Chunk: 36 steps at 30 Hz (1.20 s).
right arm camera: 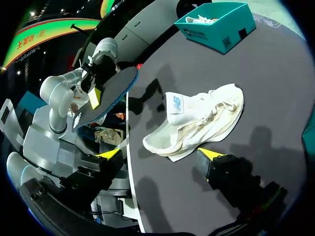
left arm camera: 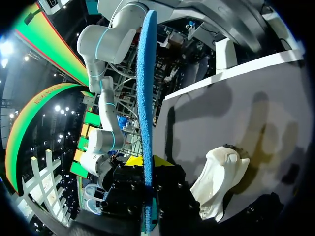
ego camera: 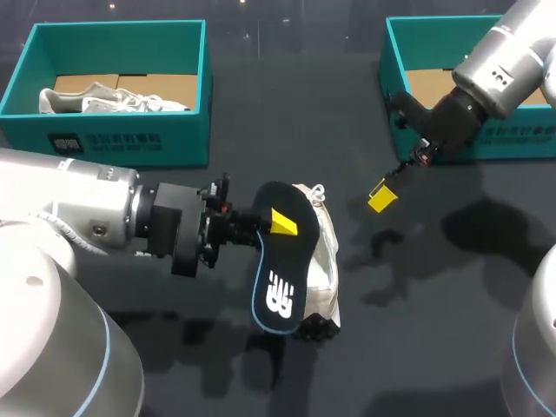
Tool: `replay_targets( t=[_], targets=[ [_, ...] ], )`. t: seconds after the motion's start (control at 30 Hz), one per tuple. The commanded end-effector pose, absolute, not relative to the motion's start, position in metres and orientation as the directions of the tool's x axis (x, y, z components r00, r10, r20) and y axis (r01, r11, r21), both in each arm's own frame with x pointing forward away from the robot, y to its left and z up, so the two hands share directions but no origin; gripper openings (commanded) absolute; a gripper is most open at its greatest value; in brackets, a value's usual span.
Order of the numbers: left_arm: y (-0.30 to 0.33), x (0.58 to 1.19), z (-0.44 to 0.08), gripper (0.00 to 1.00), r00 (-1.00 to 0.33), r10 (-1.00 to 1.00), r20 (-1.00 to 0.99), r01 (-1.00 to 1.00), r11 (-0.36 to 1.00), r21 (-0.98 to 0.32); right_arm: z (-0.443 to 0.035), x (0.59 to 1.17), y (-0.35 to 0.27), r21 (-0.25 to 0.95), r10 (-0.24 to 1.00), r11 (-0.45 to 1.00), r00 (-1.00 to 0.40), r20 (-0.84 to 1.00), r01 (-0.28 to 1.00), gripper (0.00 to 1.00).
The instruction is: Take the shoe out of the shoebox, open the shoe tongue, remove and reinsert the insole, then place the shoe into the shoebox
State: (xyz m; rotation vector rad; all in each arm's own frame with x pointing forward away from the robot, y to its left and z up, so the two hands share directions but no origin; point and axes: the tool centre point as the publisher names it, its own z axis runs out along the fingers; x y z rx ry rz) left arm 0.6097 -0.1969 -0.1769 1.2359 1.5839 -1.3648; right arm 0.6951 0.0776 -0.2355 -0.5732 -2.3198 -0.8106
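Far edge has two teal boxes: the left shoebox (ego camera: pixel 130 143) with a second white shoe (ego camera: pixel 113 100) in it, and the right shoebox (ego camera: pixel 521 143) showing a cardboard floor, partly blocked by the right arm. Mid-table lies the task shoe (ego camera: pixel 323 261), out of both boxes. From above most of it is hidden by the insole (ego camera: pixel 282 269), held over it.

On the left, the left gripper (ego camera: pixel 278 223) pinches the insole at one end, with one yellow tip on the black top face. The left wrist view shows the blue underside edge-on between the fingers. That arm comes in nearly level, well above the table, from the left.

On the right, the right gripper (ego camera: pixel 382 195) hovers just in front of the right shoebox, fingers spread wide, near the task shoe but apart from it.

The table (ego camera: pixel 417 330) is dark, with arm shadows across it.
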Motion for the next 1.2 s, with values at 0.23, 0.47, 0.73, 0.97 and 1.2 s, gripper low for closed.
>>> replay_targets(
  t=[0.23,0.47,0.73,0.97,1.2],
  targets=[
    [-0.217,0.566,-0.174,0.00,-0.341,0.236,-0.910,0.927,-0.080,-0.368,-0.253,0.677,0.069,0.449,0.142,0.800,-0.853,0.503,0.398,1.00],
    [-0.226,0.543,-0.175,0.00,-0.391,0.253,-0.885,0.881,-0.176,-0.440,-0.276,0.662,0.071,0.421,0.159,0.831,-0.880,0.447,0.364,1.00],
    [-0.227,0.542,-0.176,0.00,-0.364,0.269,-0.892,0.890,-0.181,-0.418,-0.285,0.658,0.074,0.392,0.148,0.854,-0.882,0.448,0.342,1.00],
    [-0.230,0.537,-0.179,0.00,-0.379,0.279,-0.882,0.890,-0.149,-0.430,-0.287,0.654,0.078,0.380,0.120,0.883,-0.915,0.385,0.275,1.00],
    [-0.228,0.529,-0.189,0.00,-0.448,0.279,-0.849,0.873,-0.069,-0.483,-0.310,0.637,0.086,0.373,0.022,0.920,-0.969,0.248,0.116,1.00]
  ],
)
